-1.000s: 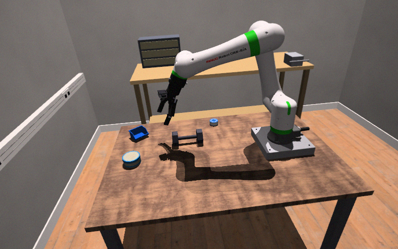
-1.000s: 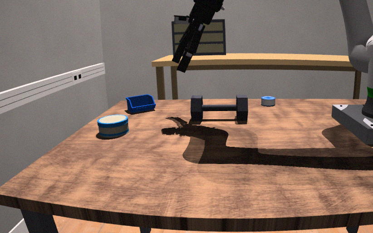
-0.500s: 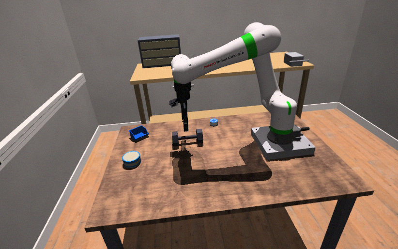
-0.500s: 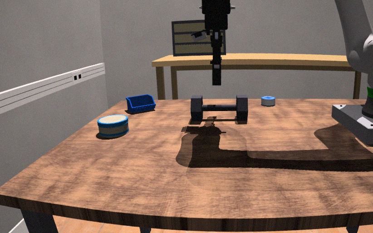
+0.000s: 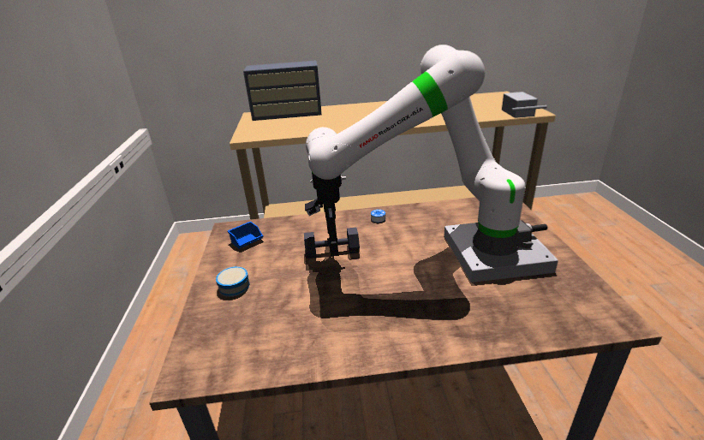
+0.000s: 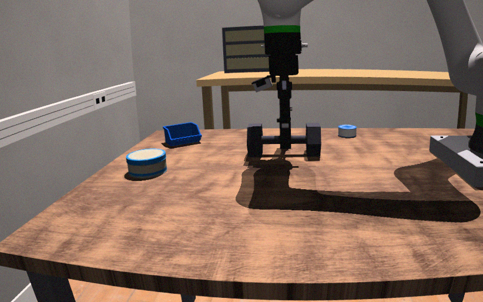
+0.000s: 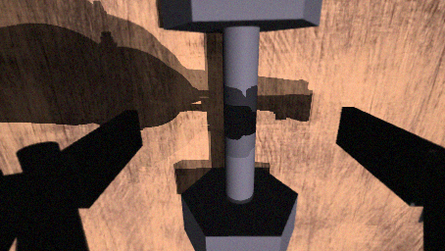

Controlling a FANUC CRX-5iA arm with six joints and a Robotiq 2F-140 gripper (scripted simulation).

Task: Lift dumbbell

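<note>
Gripper (image 7: 240,132) spread wide, grasping nothing — fingers straddle dumbbell (image 7: 240,64) handle (no contact visible). Dumbbell flat on wooden table (image 5: 363,331), mid-rear, between blue bin (image 5: 245,234) and tape roll (image 5: 378,215).

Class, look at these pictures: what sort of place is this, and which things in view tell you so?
Probably a small workshop or robot lab: an arm bolted to a wooden table, a workbench behind bearing a drawer cabinet and a vise-like tool, and a blue parts bin.
</note>
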